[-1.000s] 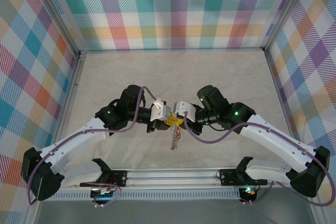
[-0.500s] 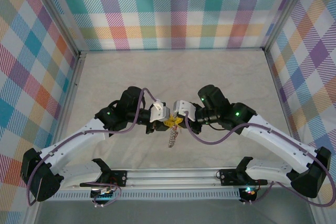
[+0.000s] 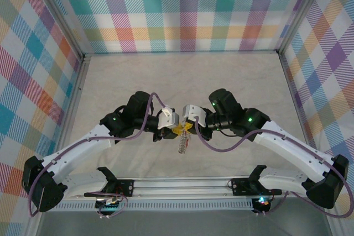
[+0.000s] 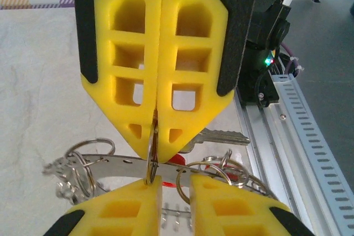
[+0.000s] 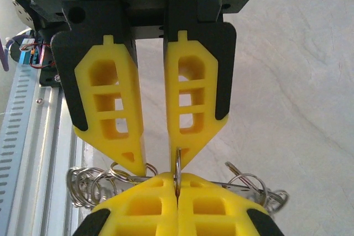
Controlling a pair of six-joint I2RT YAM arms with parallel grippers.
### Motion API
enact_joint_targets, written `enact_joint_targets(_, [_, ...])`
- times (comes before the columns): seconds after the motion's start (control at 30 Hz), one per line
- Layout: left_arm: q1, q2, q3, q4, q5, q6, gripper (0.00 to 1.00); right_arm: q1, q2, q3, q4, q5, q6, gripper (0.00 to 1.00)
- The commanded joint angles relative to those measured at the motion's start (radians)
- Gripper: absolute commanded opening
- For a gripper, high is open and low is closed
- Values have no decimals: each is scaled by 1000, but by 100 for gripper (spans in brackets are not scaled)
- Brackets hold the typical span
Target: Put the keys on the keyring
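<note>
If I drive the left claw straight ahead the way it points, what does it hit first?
Most likely the thin silver metal ring pinched edge-on in the shut right claw; it sits right at the tips of the left claw. Just behind are the right claw's yellow fingers. Depth is unclear.

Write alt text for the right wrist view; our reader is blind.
The right end effector is shut on a thin upright ring. The left end effector faces it, open, with more rings bunched on both sides.
</note>
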Motion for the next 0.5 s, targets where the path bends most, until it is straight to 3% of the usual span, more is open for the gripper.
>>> enact_joint_targets(0.0, [-10,-20,35,-13,1,0,21,-1,-4,29,43,-34,-14,0])
enact_joint_targets(0.47, [-6,-34,66,-81,-16,67,21,-1,-6,24,48,-57,-6,0])
